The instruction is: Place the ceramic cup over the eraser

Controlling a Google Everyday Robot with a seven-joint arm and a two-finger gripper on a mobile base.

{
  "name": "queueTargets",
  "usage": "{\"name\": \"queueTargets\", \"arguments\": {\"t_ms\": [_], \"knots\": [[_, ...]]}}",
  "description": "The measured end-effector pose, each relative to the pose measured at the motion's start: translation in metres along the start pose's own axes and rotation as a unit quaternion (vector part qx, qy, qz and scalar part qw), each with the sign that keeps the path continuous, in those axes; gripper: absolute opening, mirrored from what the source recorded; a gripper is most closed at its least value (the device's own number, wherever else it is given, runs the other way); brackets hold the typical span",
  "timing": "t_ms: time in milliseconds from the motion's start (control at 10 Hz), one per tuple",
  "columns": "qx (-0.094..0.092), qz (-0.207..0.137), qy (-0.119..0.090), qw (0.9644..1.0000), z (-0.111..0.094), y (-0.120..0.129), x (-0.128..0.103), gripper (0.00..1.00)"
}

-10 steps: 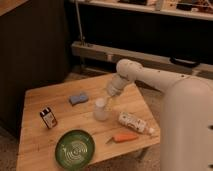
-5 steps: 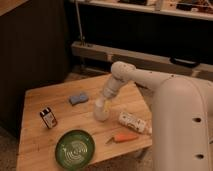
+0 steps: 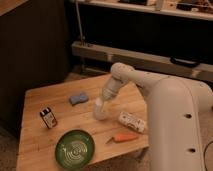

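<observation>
The white ceramic cup (image 3: 100,111) stands upright near the middle of the wooden table (image 3: 40,145). My gripper (image 3: 102,103) is right at the cup's rim, reaching down from the white arm (image 3: 150,85). The eraser (image 3: 48,118), a small dark block with a white end and orange-red label, stands near the table's left edge, well to the left of the cup and apart from it.
A flat light-blue pad (image 3: 78,98) lies behind and left of the cup. A green plate (image 3: 75,148) sits at the front. A carrot (image 3: 123,137) and a white printed cylindrical container (image 3: 132,121) lie at the right, near the robot's body.
The arm has swung left and down, bringing the gripper from above and right of the cup onto its rim. The cup and the other objects have not moved.
</observation>
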Motion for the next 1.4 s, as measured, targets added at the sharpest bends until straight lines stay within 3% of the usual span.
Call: {"name": "queueTargets", "arguments": {"t_ms": [200, 300, 700, 800, 1100, 1400], "knots": [[0.008, -0.002, -0.001, 1.0, -0.016, 0.003, -0.001, 0.03], [0.013, -0.005, 0.002, 0.9999, -0.031, 0.007, -0.01, 0.0], [0.024, -0.037, 0.004, 0.999, -0.1, 0.026, -0.064, 0.0], [0.022, -0.062, -0.001, 0.9978, -0.12, 0.035, -0.092, 0.0], [-0.001, -0.121, -0.003, 0.9926, -0.121, 0.059, -0.162, 0.0], [-0.03, -0.179, -0.007, 0.9834, -0.082, 0.053, -0.226, 0.0]]}}
